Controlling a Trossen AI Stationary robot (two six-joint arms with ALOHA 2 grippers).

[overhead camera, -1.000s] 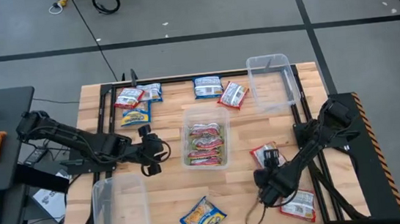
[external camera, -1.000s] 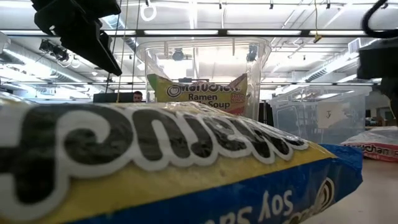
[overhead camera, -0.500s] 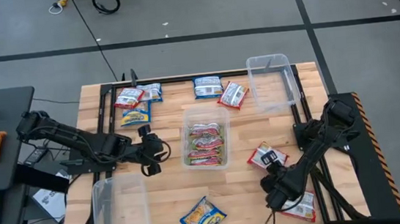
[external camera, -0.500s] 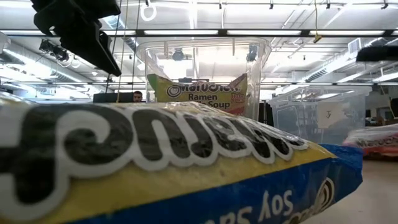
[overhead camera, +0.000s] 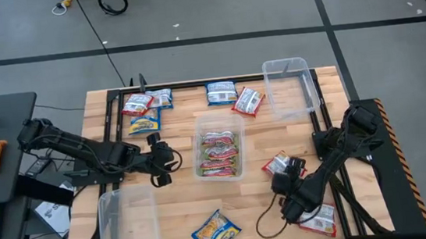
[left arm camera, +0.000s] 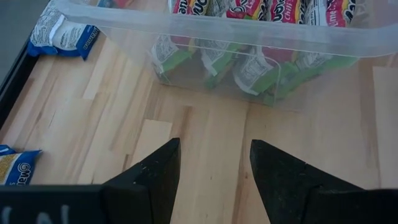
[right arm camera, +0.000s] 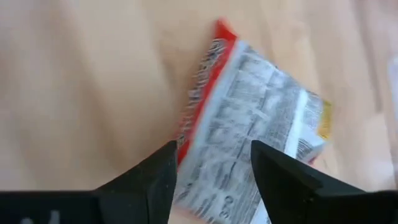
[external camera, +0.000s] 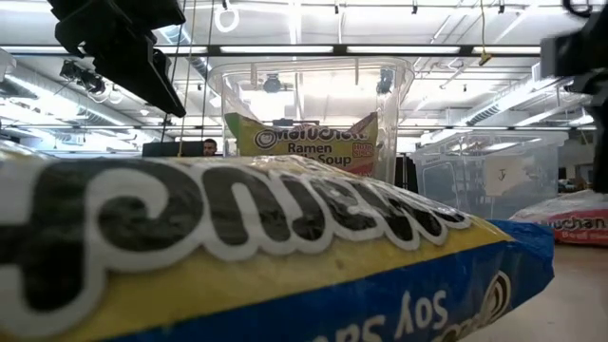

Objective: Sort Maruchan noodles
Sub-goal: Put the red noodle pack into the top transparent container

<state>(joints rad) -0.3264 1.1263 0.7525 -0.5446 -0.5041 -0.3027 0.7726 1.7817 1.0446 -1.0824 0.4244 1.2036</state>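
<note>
Since a second ago my right pincer (overhead camera: 289, 184) has swung back over the red-and-white noodle packet (overhead camera: 277, 164) lying loose near the centre tub (overhead camera: 217, 120), fingers spread and empty, so that packet remains unsorted.

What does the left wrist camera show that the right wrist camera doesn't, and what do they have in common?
Only the left wrist view shows the clear tub holding green-pink packets, plus a blue packet lying beyond it. Only the right wrist view shows a red-and-white packet, printed back up, just ahead of the right gripper. Both show bare wooden table and their own gripper with open fingers; the left gripper holds nothing.
</note>
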